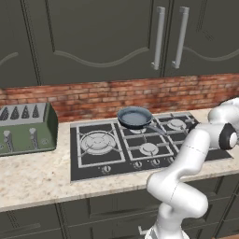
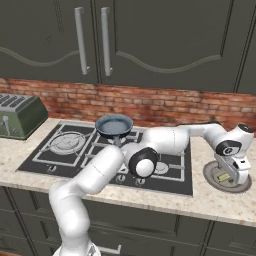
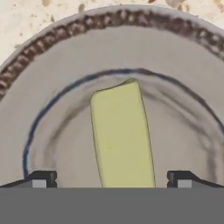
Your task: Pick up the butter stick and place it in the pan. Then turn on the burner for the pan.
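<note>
Butter stick (image 3: pixel 122 135) sits centre of hand view, pale yellow oblong, long axis running up-frame w/ a slight lean, lying flat in a shallow grey plate (image 3: pixel 65 57) w/ a speckled brown rim band and a thin blue ring. In right base view same stick (image 2: pixel 223 176) shows as a tiny yellow bit at right edge of frame, on the plate (image 2: pixel 212 178), on the counter (image 2: pixel 165 202) right of the stovetop (image 2: pixel 45 155). Gripper (image 3: pixel 111 178) hangs right over it: two dark tips at bottom of hand view stand well apart, one either side of the stick, nothing betw. them gripped yet, not touching it that I can see. My read on handling: light, soft, prob. greasy, so it could dent or slide if I squeeze hard; I'd take it across the short width near mid-length, jaws on the long flat sides, gentle close. Pan (image 1: pixel 134 117) is upper centre of left base view, on the rear of the stovetop, bowl bare, handle pointing lower right; small burner cap (image 1: pixel 149 148) just below it. Toaster (image 1: pixel 25 128) far left. Pan well apart from plate, so long carry left.
</note>
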### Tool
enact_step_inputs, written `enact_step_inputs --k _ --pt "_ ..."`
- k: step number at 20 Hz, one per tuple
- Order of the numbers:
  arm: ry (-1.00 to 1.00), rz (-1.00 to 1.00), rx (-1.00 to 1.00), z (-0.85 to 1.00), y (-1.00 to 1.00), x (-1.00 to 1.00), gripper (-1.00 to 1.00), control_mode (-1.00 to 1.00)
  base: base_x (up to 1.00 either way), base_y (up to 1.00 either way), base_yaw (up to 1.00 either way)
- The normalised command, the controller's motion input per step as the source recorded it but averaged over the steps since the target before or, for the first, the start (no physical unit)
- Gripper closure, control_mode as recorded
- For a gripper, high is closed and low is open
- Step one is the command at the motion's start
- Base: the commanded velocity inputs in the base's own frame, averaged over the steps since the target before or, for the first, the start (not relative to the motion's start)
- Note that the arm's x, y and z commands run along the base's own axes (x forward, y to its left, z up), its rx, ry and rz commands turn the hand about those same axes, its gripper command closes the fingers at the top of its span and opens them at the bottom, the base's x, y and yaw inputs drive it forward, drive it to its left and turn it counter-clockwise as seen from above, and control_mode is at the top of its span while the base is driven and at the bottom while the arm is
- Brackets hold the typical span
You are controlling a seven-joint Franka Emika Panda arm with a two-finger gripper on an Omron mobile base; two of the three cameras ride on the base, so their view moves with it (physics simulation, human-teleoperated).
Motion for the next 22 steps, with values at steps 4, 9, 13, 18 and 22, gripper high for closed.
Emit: enact_step_inputs --k 4,9,13,18,22 --pt "0.01 0.00 0.00 -0.08 -0.16 0.00 -1.00 -1.00 0.00 0.00 0.00" --pt "0.01 0.00 0.00 -0.14 -0.03 0.00 -1.00 -1.00 0.00 0.00 0.00" --pt "0.02 0.00 0.00 -0.25 0.00 0.00 -1.00 -1.00 0.00 0.00 0.00" --pt "0.01 0.00 0.00 -0.06 0.00 0.00 1.00 -1.00 0.00 0.00 0.00" --pt "0.00 0.00 0.00 0.00 0.00 0.00 1.00 -1.00 0.00 0.00 0.00"
